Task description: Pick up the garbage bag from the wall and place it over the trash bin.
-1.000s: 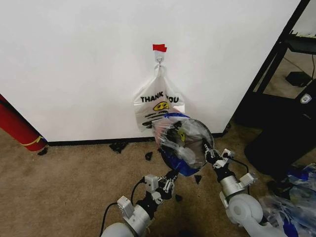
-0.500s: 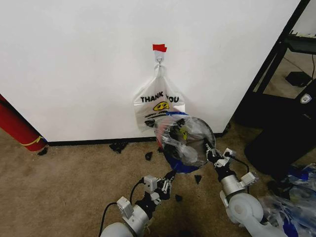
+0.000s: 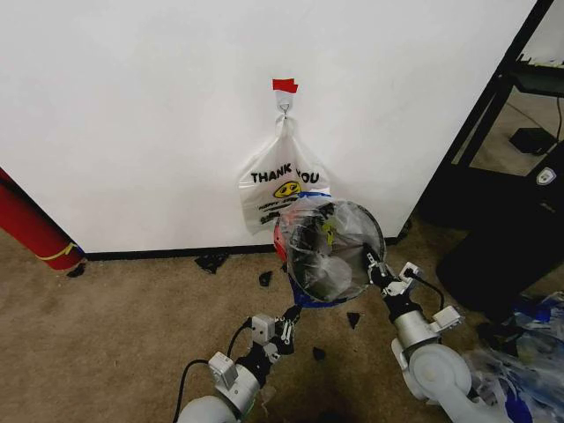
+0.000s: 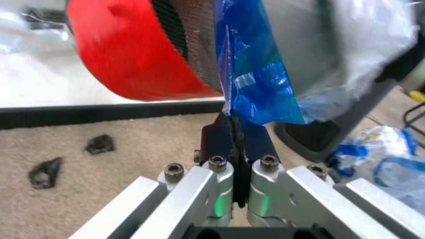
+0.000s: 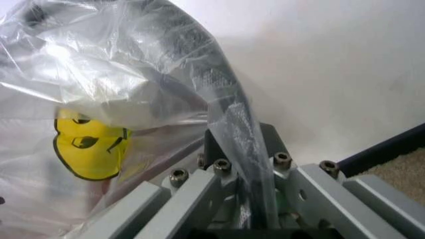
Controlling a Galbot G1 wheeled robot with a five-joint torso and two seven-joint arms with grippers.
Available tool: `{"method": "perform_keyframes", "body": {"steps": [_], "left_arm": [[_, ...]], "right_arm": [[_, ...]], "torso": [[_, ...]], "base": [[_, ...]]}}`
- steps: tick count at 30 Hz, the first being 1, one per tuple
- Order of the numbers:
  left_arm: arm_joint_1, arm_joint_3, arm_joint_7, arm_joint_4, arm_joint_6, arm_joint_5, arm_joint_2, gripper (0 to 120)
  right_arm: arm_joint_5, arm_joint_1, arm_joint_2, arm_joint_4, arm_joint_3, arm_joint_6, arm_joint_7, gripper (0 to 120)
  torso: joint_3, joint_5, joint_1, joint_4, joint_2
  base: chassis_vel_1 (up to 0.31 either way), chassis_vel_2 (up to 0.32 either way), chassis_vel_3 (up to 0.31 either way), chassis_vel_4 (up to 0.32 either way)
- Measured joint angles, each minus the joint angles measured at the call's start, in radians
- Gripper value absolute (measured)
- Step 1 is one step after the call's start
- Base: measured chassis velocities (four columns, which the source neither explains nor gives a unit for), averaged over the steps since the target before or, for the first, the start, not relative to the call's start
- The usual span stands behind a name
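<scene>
Light: bright, even; white wall (image 3: 132, 115) near washed out.
Shadows: soft, dark patch on carpet (image 3: 115, 335) between the arms.
Glare: highlights on garbage bag (image 5: 99, 74) plastic.
Blur: left wrist view smeared on trash bin (image 4: 133, 55) red base; close parts out of focus.
Edges: no clear distortion.

A white "THANK YOU" bag (image 3: 278, 185) hangs from a wall hook (image 3: 284, 104) (red tape (image 3: 285, 85) above it); black scraps (image 3: 211, 261) litter the carpet (image 3: 115, 326).
</scene>
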Motion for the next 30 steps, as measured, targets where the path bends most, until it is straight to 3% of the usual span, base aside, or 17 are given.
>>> {"method": "perform_keyframes", "body": {"steps": [11, 20, 25, 27, 30], "left_arm": [[-0.111, -0.022, -0.033, 0.185, 0.0, 0.052, -0.041, 0], [-0.101, -0.031, -0.006, 0.207, -0.009, 0.059, -0.034, 0], [-0.07, -0.054, 0.007, 0.24, -0.019, 0.162, -0.004, 21], [-0.067, -0.056, 0.007, 0.245, -0.021, 0.172, -0.001, 22], [-0.05, -0.072, 0.009, 0.263, -0.029, 0.217, 0.025, 38]], "right_arm": [[-0.01, -0.029, 0.003, 0.024, -0.011, -0.019, -0.004, 0], [-0.03, -0.037, 0.009, 0.025, -0.029, -0.02, -0.006, 0], [-0.028, -0.032, 0.014, 0.023, -0.029, -0.018, -0.001, 0], [-0.028, -0.031, 0.014, 0.022, -0.029, -0.018, 0.0, 0], [-0.027, -0.023, 0.018, 0.012, -0.03, -0.015, 0.009, 0]], "torso": [[0.0, 0.0, 0.0, -0.0001, 0.0], [0.0, 0.0, 0.0, -0.0001, 0.0], [0.0, -0.0004, 0.0, 0.0002, 0.0], [0.0, -0.0005, 0.0, 0.0001, 0.0], [0.0, -0.0002, 0.0, 0.0, 0.0]], "base": [[0.0, 0.0, 0.0, 0.0], [0.0, 0.0, 0.0, 0.0], [0.0, 0.0, 0.0, 0.0], [0.0, 0.0, 0.0, 0.0], [0.0, 0.0, 0.0, 0.0]]}}
